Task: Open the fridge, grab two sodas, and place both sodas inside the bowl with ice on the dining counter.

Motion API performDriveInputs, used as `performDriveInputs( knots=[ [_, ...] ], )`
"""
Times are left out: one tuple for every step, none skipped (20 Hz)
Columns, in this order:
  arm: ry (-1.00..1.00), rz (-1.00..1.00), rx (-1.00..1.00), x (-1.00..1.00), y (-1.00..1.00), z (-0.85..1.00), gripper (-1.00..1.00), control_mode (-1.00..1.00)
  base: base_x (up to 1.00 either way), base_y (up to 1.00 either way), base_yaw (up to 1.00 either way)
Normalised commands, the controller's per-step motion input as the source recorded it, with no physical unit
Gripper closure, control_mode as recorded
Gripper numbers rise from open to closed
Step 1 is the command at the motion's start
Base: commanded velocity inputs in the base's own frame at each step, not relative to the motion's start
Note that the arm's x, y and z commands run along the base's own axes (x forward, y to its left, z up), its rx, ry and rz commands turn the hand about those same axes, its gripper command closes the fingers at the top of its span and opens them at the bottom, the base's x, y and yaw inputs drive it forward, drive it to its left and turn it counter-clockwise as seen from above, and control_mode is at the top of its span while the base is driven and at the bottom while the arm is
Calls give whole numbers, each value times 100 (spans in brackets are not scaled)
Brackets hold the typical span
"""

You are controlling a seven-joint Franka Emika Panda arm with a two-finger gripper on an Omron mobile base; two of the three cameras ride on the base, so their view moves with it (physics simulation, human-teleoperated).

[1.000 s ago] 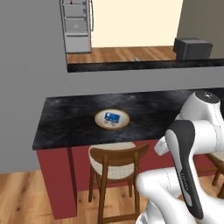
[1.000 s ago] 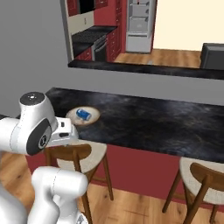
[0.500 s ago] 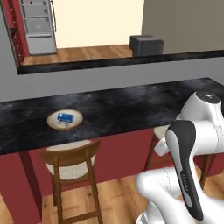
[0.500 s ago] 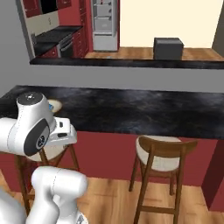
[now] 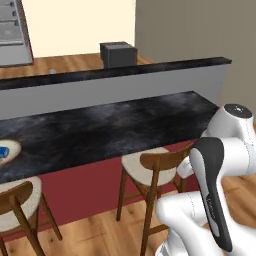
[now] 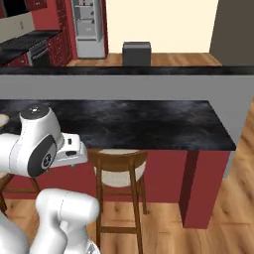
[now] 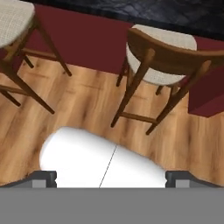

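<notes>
- Gripper [image 7: 111,177]: bottom edge of hand view, jaws wide apart, holding nothing, above wood floor [image 7: 87,105].
- Stool [image 7: 164,52]: upper right, against counter [image 5: 115,127] base.
- Bowl [image 5: 6,150]: far left edge of left base view, on counter.
- Fridge [image 6: 89,27]: upper left of right base view, closed.

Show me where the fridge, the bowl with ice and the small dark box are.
fridge [image 6: 89,27], right base view, on its open interior.
bowl with ice [image 5: 6,150], left base view, on its tan rim.
small dark box [image 5: 118,54], left base view, on its front face.

dining counter [image 6: 149,124]: top bare but for bowl | below: stools [image 7: 166,52] block (wood floor between open)
</notes>
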Motion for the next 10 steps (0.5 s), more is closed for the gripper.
performDriveInputs(
  knots=[
    [0,0,0,0,0,0,-100,100,13,-100,-14],
    [0,0,0,0,0,0,-100,100,18,-100,-13],
    [0,0,0,0,0,0,-100,100,21,-100,-12],
    [0,0,0,0,0,0,-100,100,28,-100,-11],
    [0,0,0,0,0,0,-100,100,34,-100,-10],
    [0,0,0,0,0,0,-100,100,42,-100,-9],
    [0,0,0,0,0,0,-100,100,47,-100,-8],
    [0,0,0,0,0,0,-100,100,52,-100,-6],
    [0,0,0,0,0,0,-100,100,52,-100,-5],
    [0,0,0,0,0,0,-100,100,56,-100,-5]
  ],
)
